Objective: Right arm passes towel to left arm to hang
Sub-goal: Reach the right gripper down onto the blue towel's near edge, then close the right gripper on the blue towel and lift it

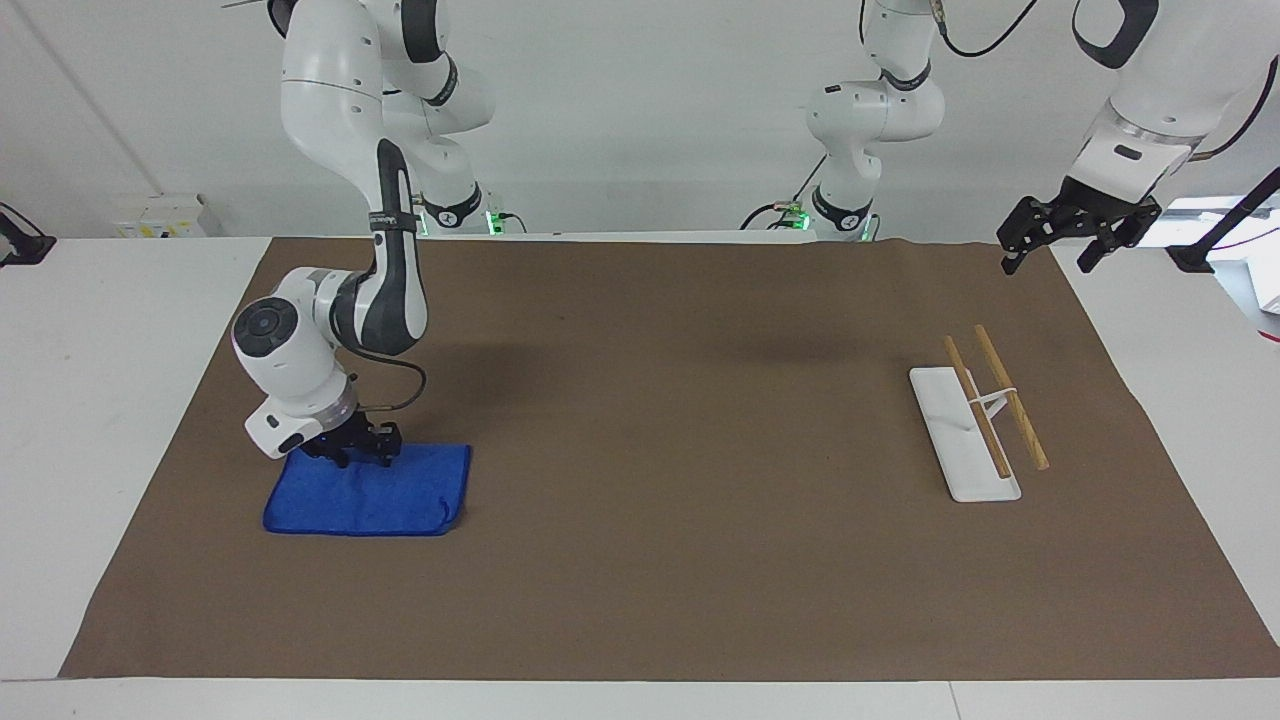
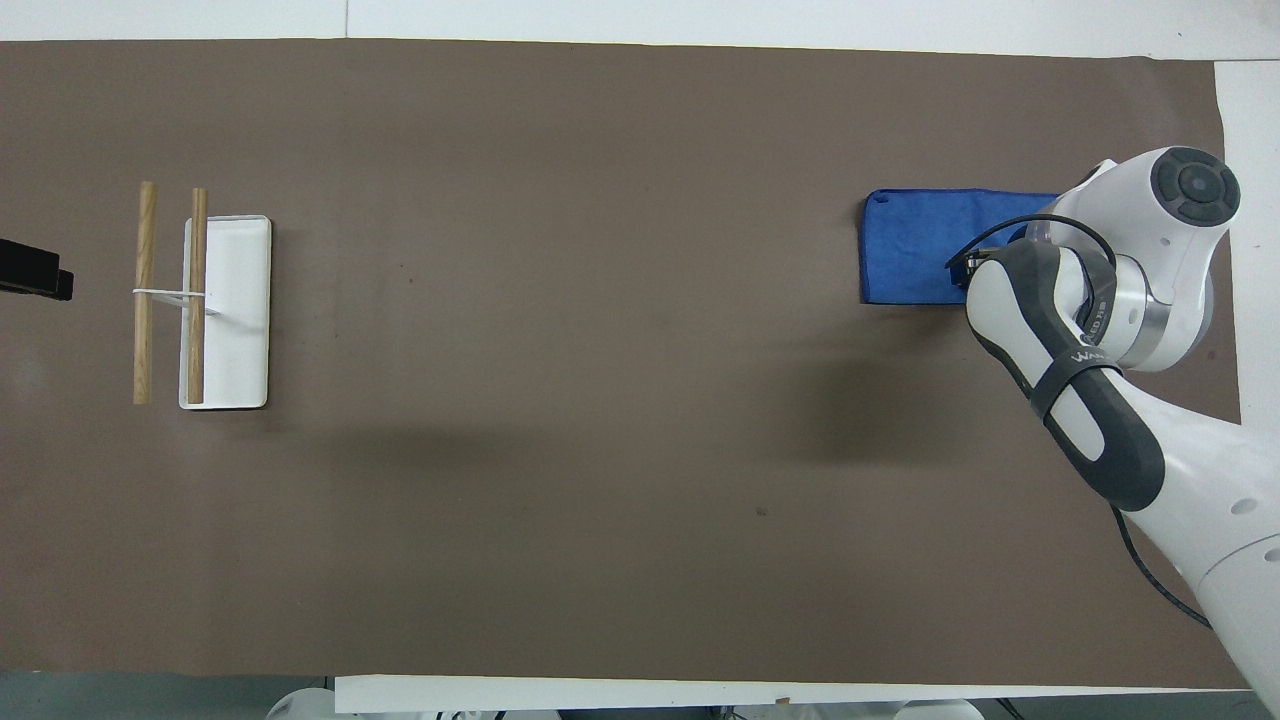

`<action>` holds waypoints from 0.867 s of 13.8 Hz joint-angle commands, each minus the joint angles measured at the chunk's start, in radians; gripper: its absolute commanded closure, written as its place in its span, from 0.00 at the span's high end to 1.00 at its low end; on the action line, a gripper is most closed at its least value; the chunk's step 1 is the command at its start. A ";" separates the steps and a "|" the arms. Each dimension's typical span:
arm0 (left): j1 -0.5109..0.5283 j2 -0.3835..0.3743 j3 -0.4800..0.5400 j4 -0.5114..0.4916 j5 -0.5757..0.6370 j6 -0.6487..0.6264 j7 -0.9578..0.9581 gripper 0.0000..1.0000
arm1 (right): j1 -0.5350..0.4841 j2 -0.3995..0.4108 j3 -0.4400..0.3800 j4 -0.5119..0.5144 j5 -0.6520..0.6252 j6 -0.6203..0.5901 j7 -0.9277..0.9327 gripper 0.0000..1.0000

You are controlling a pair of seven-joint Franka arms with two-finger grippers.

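Going across the facing view from the right arm's end: the towel [image 1: 365, 491] lies flat on the brown mat [image 1: 650, 560], blue, folded to a rectangle. The right gripper [image 1: 352, 452] is down on the towel's edge nearest the robots, touching cloth; fingers partly hidden by the wrist, so can't tell if they're pinching it or just set on it. Mid-mat is bare. Toward the left arm's end stands a white rack [image 1: 962, 432], flat base w/ 2 wooden rods [image 1: 1010, 397] on a thin stand; nothing hangs on them. Left gripper [image 1: 1078, 243] hangs in the air over the mat's end by the rack, fingers spread wide, holding nothing; that arm waits.
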 commanded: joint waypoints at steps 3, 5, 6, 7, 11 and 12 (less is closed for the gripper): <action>0.004 -0.004 0.001 0.009 -0.014 -0.021 0.010 1.00 | -0.003 -0.006 0.009 0.007 0.017 -0.027 -0.033 0.00; 0.004 -0.004 0.001 0.009 -0.016 -0.021 0.010 1.00 | 0.000 -0.006 0.009 0.086 0.025 -0.148 -0.026 0.00; 0.004 -0.004 0.001 0.009 -0.016 -0.021 0.010 1.00 | 0.000 -0.012 0.009 0.116 0.028 -0.197 -0.023 0.00; 0.004 -0.004 0.001 0.009 -0.016 -0.021 0.010 1.00 | 0.002 -0.018 0.010 0.139 0.028 -0.240 -0.013 0.00; 0.001 -0.004 0.001 0.009 -0.016 -0.021 0.007 1.00 | 0.002 -0.023 0.085 0.335 0.086 -0.473 0.193 0.00; -0.002 -0.005 0.001 0.009 -0.014 -0.027 0.007 1.00 | 0.002 -0.023 0.102 0.379 0.183 -0.520 0.264 0.00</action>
